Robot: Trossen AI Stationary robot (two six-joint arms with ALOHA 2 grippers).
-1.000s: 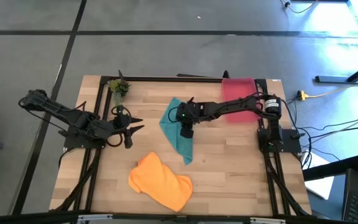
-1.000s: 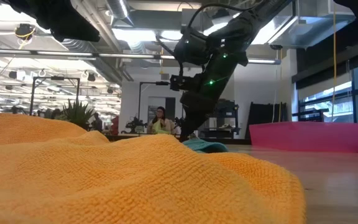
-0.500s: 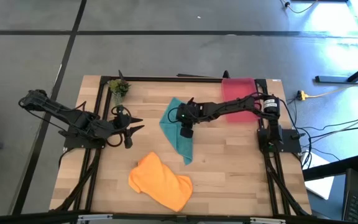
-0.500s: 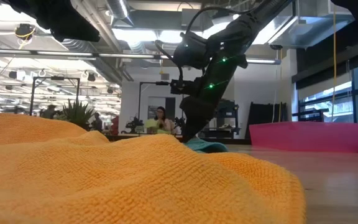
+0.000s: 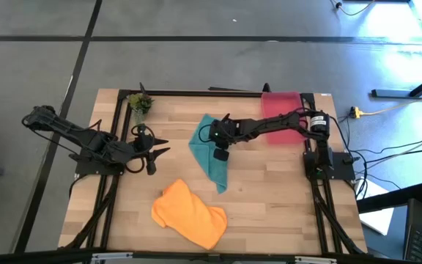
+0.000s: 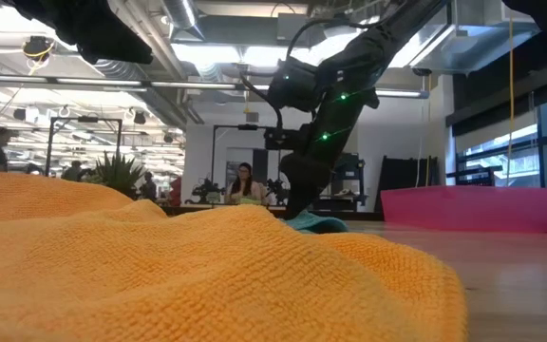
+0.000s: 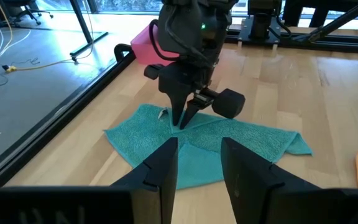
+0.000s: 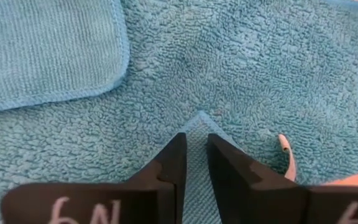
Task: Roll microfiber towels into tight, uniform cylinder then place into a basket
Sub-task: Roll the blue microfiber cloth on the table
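The teal towel [image 5: 209,161] lies spread on the table's middle, with one corner folded over [image 8: 55,56]. It also shows in the left wrist view [image 7: 229,146]. My right gripper [image 5: 220,152] stands on it, part open around a small corner of the cloth. The orange towel [image 5: 189,213] lies crumpled near the front edge and fills the low view's foreground [image 6: 160,275]. The red-pink basket [image 5: 280,121] sits at the far right, partly under my right arm. My left gripper [image 5: 163,145] is open and empty at the table's left, left of the teal towel. My right gripper has a small pointed corner of cloth [image 8: 199,123] between its two parted fingers, near the teal towel's middle. The fingers come from above and point down [image 7: 183,121]. The rest of the towel lies flat and slack on the table.
A small green plant [image 5: 141,104] stands at the far left corner. A black frame runs along the table's edges. Bare wood lies between the teal towel and the basket and to the right of the orange towel.
My right arm's wrist has shifted a little toward the table's right edge while its fingertips stayed on the teal towel. The towels have kept their places.
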